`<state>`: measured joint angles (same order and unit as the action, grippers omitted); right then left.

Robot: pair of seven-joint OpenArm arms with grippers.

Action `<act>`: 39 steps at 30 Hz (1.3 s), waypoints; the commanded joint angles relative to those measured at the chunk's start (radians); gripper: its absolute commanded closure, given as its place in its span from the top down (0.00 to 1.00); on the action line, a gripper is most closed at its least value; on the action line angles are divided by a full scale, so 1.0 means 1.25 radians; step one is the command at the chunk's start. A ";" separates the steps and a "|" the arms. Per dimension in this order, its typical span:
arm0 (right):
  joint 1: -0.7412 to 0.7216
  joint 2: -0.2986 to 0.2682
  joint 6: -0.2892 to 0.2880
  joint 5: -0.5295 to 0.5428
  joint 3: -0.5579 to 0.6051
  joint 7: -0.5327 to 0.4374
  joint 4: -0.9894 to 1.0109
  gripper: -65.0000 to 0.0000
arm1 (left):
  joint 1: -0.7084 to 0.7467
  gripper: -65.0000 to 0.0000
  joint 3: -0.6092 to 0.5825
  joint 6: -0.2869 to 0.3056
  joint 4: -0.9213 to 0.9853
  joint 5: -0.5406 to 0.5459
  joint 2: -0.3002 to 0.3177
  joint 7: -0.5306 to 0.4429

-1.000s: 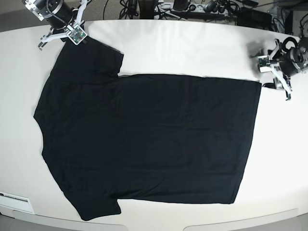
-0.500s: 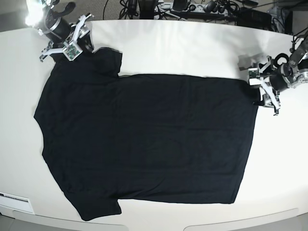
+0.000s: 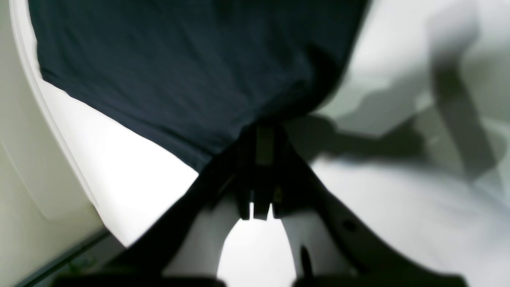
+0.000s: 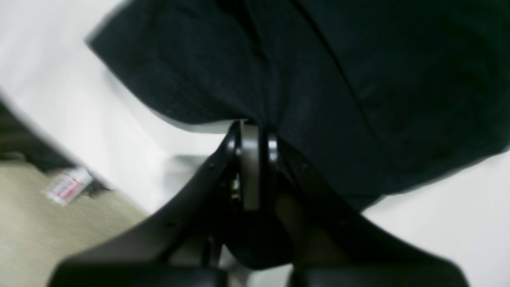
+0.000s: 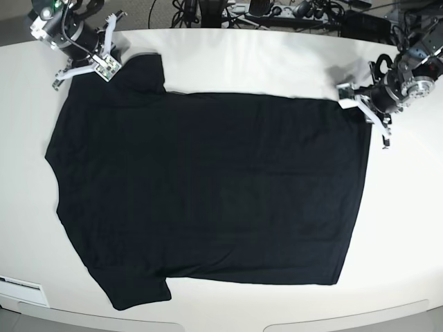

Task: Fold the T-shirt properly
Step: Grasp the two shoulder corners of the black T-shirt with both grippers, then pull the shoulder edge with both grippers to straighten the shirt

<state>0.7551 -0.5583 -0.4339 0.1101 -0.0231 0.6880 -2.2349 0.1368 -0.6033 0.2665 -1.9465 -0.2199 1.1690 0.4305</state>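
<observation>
Both tools are closed on the T-shirt (image 5: 208,187), which lies spread flat with its plain black side up on the white bench (image 5: 263,66). Directly ahead of the left tool (image 3: 259,135) is the hem corner, pinched between its fingertips. The right tool (image 4: 255,139) clamps the sleeve edge, with the dark cloth reaching away in front of it and to its right side
</observation>
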 commanded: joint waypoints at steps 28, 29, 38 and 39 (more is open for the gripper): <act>0.285 -0.048 0.174 -0.042 -0.223 -0.104 -0.097 0.00 | 0.387 0.00 0.081 -0.225 -0.328 -0.318 0.072 0.247; 0.257 -0.048 0.176 -0.033 -0.223 -0.131 -0.097 0.00 | 0.375 0.00 0.107 -0.236 -0.328 -0.308 0.051 0.222; -0.034 -0.061 0.055 0.115 -0.220 -0.146 -0.007 0.00 | 0.232 0.00 0.253 -0.207 -0.132 -0.128 -0.121 0.026; -0.067 -0.061 0.044 0.126 -0.216 -0.145 0.018 0.00 | 0.213 0.00 0.253 -0.207 -0.110 -0.121 -0.131 0.020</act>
<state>0.6746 -0.6151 -0.3954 0.2756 -0.2836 0.5270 -2.1998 0.4091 -0.2966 0.0311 -2.0708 -0.3603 0.9867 0.4614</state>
